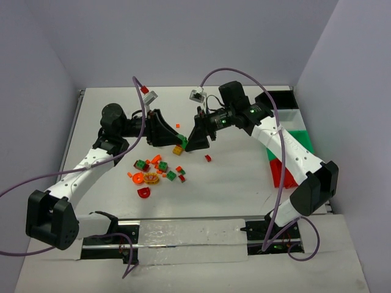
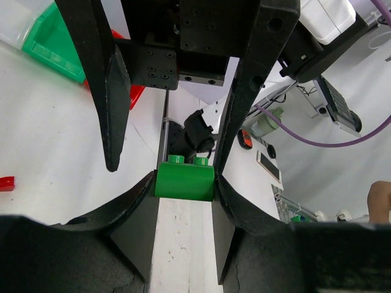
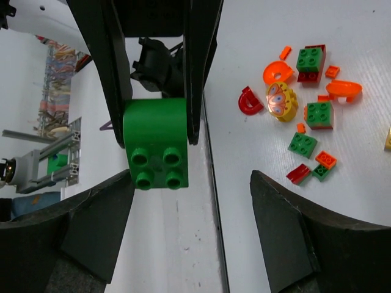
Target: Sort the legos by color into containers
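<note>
Left of centre on the white desk [image 1: 244, 183] lies a heap of small bricks [image 1: 156, 171] in red, green and orange. Just above it in the frame, the left fingers [image 2: 142, 204] pinch a green brick [image 2: 184, 181]. The right fingers [image 3: 101, 223] face it, spread wide, one on each side and not touching. At the right edge stand the bins [image 1: 303, 139], partly hidden by the right arm [image 1: 293, 152]; I cannot see what is in them.

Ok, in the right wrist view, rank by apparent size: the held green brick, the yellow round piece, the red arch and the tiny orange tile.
1. green brick, though held nearer the camera
2. yellow round piece
3. red arch, only slightly smaller
4. orange tile
</note>
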Controlling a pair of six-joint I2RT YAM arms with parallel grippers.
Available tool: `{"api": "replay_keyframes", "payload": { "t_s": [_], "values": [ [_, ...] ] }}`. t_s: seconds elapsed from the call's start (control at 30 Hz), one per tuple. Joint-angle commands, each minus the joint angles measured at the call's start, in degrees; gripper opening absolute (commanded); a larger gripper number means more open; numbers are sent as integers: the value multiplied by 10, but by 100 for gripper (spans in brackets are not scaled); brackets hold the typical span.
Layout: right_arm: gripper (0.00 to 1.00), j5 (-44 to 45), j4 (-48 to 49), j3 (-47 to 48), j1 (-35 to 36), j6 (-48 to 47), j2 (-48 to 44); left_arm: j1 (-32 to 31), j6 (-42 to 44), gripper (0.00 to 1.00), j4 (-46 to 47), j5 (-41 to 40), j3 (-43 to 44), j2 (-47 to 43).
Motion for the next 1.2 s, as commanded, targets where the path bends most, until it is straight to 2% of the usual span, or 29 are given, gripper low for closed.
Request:
{"api": "replay_keyframes", "payload": {
  "t_s": [0.0,0.13,0.33,0.4,0.47,0.5,0.53,0.57,0.6,0.63,0.83,0.93,1.03,1.17],
  "values": [
    [81,-17,39,37,10,20,7,-8,10,0,11,-4,0,-11],
    [76,-15,47,43,13,32,12,-11,24,0,-8,-8,3,-11],
    [41,-16,48,37,14,29,11,-13,63,1,-60,-18,16,-12],
    [30,-15,44,33,14,24,3,-12,80,4,-87,-28,23,-10],
    [7,-8,29,27,11,6,-6,-12,104,26,-127,-36,34,-6],
    [1,-4,22,23,8,-2,-14,-12,113,39,-142,-42,38,-4],
    [0,0,15,18,3,-8,-25,-11,122,50,-155,-47,41,-3],
    [0,6,2,7,-1,-19,-32,-9,135,76,-165,-52,47,-3],
    [0,10,-8,2,-13,-28,-37,-6,143,89,-180,-59,50,-4],
    [0,16,-21,-3,-25,-38,-42,-2,151,97,-186,-62,54,-4],
    [0,103,-192,-36,-176,-215,-71,43,290,99,-328,-132,128,4],
    [0,222,-259,-36,-270,-312,-64,54,385,99,-412,-183,170,23],
    [0,325,-284,-45,-371,-398,-43,55,515,99,-537,-212,235,72],
    [0,459,-260,-40,-460,-441,-11,56,551,99,-590,-235,268,120]
  ]
}}
